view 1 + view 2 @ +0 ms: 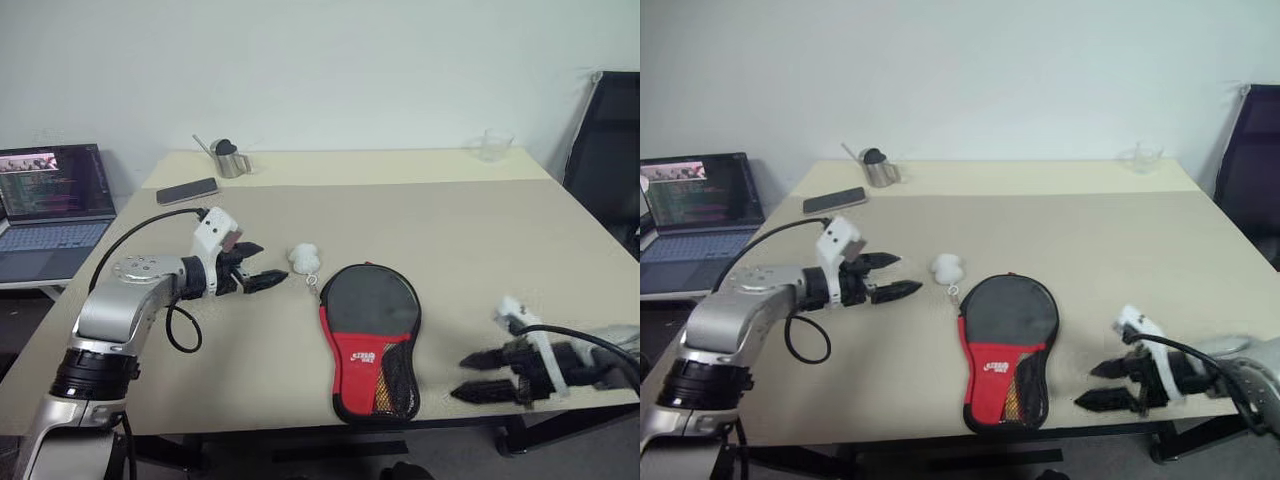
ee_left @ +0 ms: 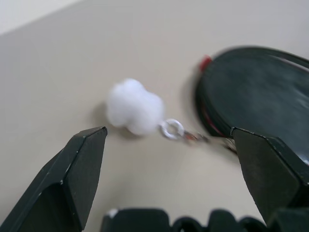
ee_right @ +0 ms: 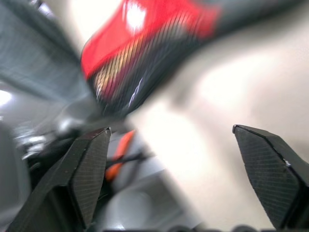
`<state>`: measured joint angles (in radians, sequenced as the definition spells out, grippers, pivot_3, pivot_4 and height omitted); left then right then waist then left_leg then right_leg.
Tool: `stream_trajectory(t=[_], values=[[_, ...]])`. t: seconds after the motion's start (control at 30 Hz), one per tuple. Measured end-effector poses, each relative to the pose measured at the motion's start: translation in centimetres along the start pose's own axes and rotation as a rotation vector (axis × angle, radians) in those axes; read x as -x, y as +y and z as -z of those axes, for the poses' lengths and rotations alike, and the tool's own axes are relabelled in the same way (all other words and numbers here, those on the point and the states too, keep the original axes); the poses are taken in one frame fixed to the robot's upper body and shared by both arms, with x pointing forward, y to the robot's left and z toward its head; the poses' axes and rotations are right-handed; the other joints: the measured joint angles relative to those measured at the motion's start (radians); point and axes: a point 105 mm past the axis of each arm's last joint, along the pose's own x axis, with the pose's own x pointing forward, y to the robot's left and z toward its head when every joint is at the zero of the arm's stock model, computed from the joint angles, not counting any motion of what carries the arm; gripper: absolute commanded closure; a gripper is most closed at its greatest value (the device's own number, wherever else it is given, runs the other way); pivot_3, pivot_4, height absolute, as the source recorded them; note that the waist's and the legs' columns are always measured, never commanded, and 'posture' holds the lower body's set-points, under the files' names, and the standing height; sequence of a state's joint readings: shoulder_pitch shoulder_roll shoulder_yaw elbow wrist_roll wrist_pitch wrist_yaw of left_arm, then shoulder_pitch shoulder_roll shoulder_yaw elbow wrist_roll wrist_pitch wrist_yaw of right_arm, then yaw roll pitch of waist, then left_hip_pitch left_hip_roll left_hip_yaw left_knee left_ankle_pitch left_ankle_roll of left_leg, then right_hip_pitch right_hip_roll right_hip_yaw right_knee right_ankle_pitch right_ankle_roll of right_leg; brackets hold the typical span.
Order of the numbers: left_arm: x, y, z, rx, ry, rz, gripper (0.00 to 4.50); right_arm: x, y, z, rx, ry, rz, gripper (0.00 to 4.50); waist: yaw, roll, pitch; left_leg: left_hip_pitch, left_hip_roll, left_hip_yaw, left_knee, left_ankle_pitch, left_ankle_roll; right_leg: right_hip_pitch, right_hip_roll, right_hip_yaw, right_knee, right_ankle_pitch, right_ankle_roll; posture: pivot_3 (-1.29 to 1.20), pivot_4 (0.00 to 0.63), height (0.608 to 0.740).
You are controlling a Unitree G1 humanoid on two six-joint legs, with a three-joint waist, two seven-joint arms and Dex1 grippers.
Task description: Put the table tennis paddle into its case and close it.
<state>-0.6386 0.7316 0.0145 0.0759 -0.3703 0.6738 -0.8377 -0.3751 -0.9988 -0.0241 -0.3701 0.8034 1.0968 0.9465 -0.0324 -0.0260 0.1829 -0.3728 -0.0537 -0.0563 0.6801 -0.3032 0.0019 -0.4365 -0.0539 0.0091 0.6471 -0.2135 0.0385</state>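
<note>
Black-and-red paddle case [image 1: 370, 340] flat on the beige table [image 1: 480, 230], near the front edge, a little right of centre. Long axis running near to far: round black end toward the far side, narrow red end with the mesh pocket toward the near edge. Through the mesh, stripes of a table tennis paddle [image 1: 384, 392] handle, pointing at the near edge. White pom-pom charm [image 1: 304, 258] on a small ring just beyond the case's far-left rim, resting on the table.

Left gripper [image 1: 258, 268] hovering left of the pom-pom, aimed right toward it, fingers spread wide, clamped on nothing. Right gripper [image 1: 477, 375] at the near right edge of the table, aimed left at the case's narrow end, well apart from it, fingers likewise spread and empty.

Along the far left: smartphone [image 1: 187, 190], metal cup [image 1: 231, 159]. Clear plastic cup [image 1: 495, 146] far right. Open laptop [image 1: 50, 205] off the table's left side.
</note>
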Motion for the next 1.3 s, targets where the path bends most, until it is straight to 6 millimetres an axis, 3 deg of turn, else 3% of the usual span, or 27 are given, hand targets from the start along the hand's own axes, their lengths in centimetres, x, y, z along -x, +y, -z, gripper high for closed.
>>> stream_trajectory(t=[0.1, 0.17, 0.33, 0.43, 0.67, 0.87, 1.03, 1.13, 1.3], values=[[-1.3, 0.4, -0.8, 0.016, -0.031, -0.029, 0.0, -2.6, -1.5, -5.5, 0.063, -0.218, 0.07, 0.02, -0.004, -0.002, 0.0, 0.009, 0.002, 0.001, -0.001, 0.0, -0.001, 0.008, 0.001, 0.003, 0.0, 0.001, -0.001, 0.0, 0.15, 0.74], [-2.1, 0.4, -1.4, 0.006, -0.046, -0.04, 0.0, -5.1, -2.0, -7.1, 0.05, -0.279, 0.108, 0.02, 0.002, -0.002, 0.0, 0.009, 0.002, -0.001, -0.001, 0.001, -0.001, 0.009, 0.001, 0.003, 0.0, 0.001, -0.001, 0.0, 0.15, 0.74], [-4.7, 0.4, 0.3, 0.077, 0.01, -0.083, 0.0, -12.1, -3.5, -5.6, 0.14, -0.244, 0.288, 0.02, 0.02, -0.003, -0.001, 0.003, -0.003, -0.002, 0.0, 0.003, -0.005, 0.003, -0.001, 0.003, -0.001, 0.001, -0.001, 0.0, 0.15, 0.74], [-6.1, 0.4, 1.3, 0.127, 0.048, -0.126, 0.0, -14.6, -3.3, -4.0, 0.095, -0.236, 0.289, 0.02, 0.022, -0.004, -0.002, -0.013, -0.005, -0.001, 0.003, 0.003, -0.005, -0.013, -0.002, 0.004, 0.0, 0.003, 0.0, 0.0, 0.15, 0.74], [-9.0, -1.5, 3.4, 0.194, 0.089, -0.115, 0.0, -15.3, -3.1, -3.8, 0.079, -0.261, 0.298, 0.02, 0.017, -0.005, -0.003, -0.009, -0.004, 0.0, 0.002, 0.003, -0.005, -0.012, -0.002, 0.004, 0.002, 0.003, 0.0, 0.0, 0.15, 0.74], [-9.8, 0.0, 5.8, 0.192, 0.205, -0.248, 0.0, -15.7, -2.7, -3.1, 0.072, -0.246, 0.279, 0.02, 0.014, -0.006, -0.006, 0.006, -0.004, 0.0, 0.0, 0.001, -0.002, 0.003, -0.001, 0.003, 0.002, 0.003, 0.0, 0.0, 0.15, 0.74], [-11.0, 0.2, 5.8, 0.167, 0.225, -0.286, 0.0, -15.8, -2.8, -2.8, 0.069, -0.229, 0.28, 0.02, 0.011, -0.006, -0.007, 0.012, -0.004, -0.003, 0.0, 0.001, -0.002, 0.012, -0.001, 0.0, 0.001, 0.003, 0.001, 0.0, 0.15, 0.74], [-12.1, -0.2, 5.5, 0.162, 0.214, -0.269, 0.6, -15.9, -2.7, -2.8, 0.05, -0.229, 0.275, 0.0, 0.01, -0.007, -0.009, 0.012, -0.005, -0.005, 0.0, 0.001, -0.002, 0.013, -0.001, -0.001, 0.001, 0.003, 0.001, 0.0, 0.15, 0.74], [-13.3, -0.8, 5.0, 0.153, 0.205, -0.255, 2.4, -16.1, -2.5, -3.0, 0.033, -0.23, 0.267, 0.0, 0.007, -0.007, -0.009, 0.012, -0.005, -0.006, 0.0, 0.001, -0.002, 0.013, -0.001, -0.001, 0.0, 0.003, 0.001, 0.0, 0.15, 0.74]])
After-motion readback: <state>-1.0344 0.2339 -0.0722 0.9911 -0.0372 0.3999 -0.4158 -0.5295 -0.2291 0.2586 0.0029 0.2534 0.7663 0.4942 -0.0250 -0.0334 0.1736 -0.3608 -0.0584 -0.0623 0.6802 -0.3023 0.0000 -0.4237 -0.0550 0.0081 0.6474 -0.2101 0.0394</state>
